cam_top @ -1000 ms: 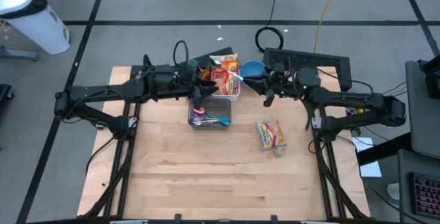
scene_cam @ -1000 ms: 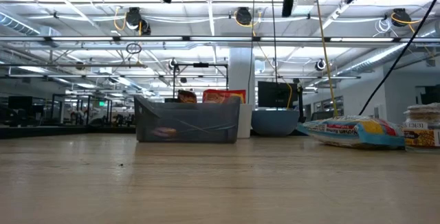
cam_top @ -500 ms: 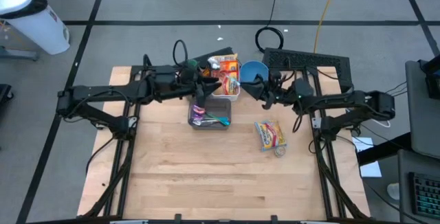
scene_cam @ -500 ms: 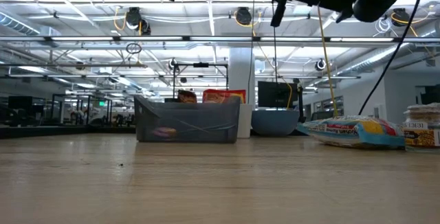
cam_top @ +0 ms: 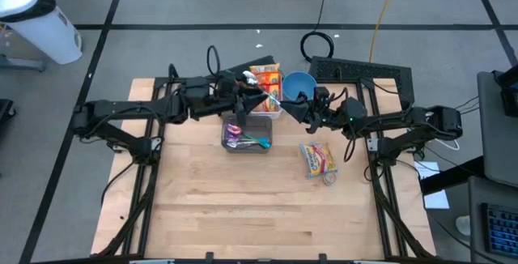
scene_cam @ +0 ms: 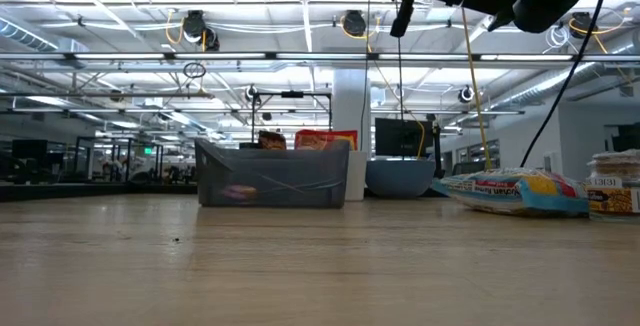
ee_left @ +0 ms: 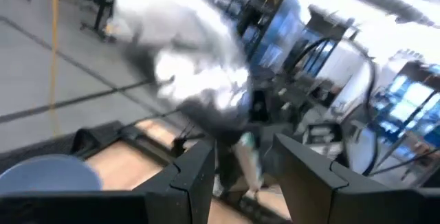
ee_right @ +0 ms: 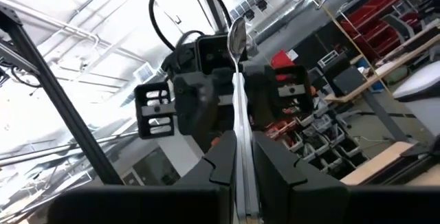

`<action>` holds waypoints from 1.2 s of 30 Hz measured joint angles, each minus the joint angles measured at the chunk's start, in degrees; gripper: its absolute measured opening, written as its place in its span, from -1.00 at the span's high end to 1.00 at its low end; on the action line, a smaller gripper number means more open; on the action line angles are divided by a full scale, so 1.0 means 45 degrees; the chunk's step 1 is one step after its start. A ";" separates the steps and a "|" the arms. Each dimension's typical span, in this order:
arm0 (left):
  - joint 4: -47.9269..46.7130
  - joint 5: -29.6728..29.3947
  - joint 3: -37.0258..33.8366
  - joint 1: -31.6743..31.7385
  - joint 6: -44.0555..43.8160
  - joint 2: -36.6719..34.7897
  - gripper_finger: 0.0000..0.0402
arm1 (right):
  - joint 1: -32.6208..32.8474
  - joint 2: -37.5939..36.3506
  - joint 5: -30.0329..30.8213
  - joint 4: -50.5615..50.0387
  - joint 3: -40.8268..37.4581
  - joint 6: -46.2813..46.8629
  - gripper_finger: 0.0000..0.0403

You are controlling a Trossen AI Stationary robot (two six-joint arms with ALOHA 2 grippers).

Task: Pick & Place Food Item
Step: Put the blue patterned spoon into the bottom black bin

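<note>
Left gripper [cam_top: 245, 95] is hovering above the back of the table [cam_top: 202, 207], just over the white food tray [cam_top: 273, 112]. Its fingers [ee_left: 196, 179] are standing partly apart with the bowl of the right gripper's spoon reaching past them. The spoon bowl is blurred in the left wrist view.

Right gripper [cam_top: 294, 107] is hanging close by, facing the left one, beside the blue bowl [cam_top: 298, 80]. It is pinching a metal spoon [ee_right: 237, 80] tight, with the spoon bowl pointing away from the wrist.

The tray is holding orange-red snack packs [cam_top: 269, 82]; their lettering is not legible.

In front of the tray, a clear bin [cam_top: 247, 134] is holding coloured plastic cutlery [cam_top: 243, 141].

A yellow-and-pink snack bag [cam_top: 318, 158] is lying flat on the wood at right, well apart from both grippers, with a small round thing [cam_top: 330, 179] just beside it. The bag is showing printed writing in the low view [scene_cam: 515, 191], but it can't be made out.

The same small round thing, labelled, is sitting at the far right edge of the low view; its digits are unclear.

A black keyboard [cam_top: 364, 74] is lying behind the table.
</note>
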 joint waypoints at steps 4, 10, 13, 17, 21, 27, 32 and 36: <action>0.0507 0.0039 0.0010 0.0000 -0.0294 0.0250 0.24 | 0.0013 0.0000 -0.0022 0.0018 0.0000 0.0026 0.89; 0.0846 0.0055 0.0005 -0.0029 -0.0559 0.0464 0.24 | 0.0019 0.0000 -0.0047 0.0064 0.0000 0.0039 0.88; 0.0889 0.0012 0.0010 -0.0029 -0.0665 0.0511 0.24 | 0.0057 0.0000 -0.0076 0.0065 0.0000 0.0039 0.89; 0.1243 0.0005 0.0005 -0.0029 -0.0668 0.0493 0.24 | 0.0135 0.0000 -0.0110 0.0044 0.0000 0.0009 0.90; 0.1161 0.0000 0.0005 -0.0029 -0.0668 0.0505 0.24 | 0.0175 0.0000 -0.0110 0.0040 0.0000 -0.0049 0.89; 0.1173 -0.0005 0.0005 -0.0029 -0.0668 0.0501 0.28 | 0.0170 0.0000 -0.0066 0.0044 0.0000 -0.0053 0.89; 0.1179 0.0000 0.0005 -0.0029 -0.0591 0.0501 0.53 | 0.0170 0.0000 -0.0059 0.0031 0.0000 -0.0053 0.89; 0.1208 0.0022 0.0005 -0.0039 -0.0563 0.0501 0.79 | 0.0165 0.0000 -0.0042 0.0015 0.0000 -0.0053 0.89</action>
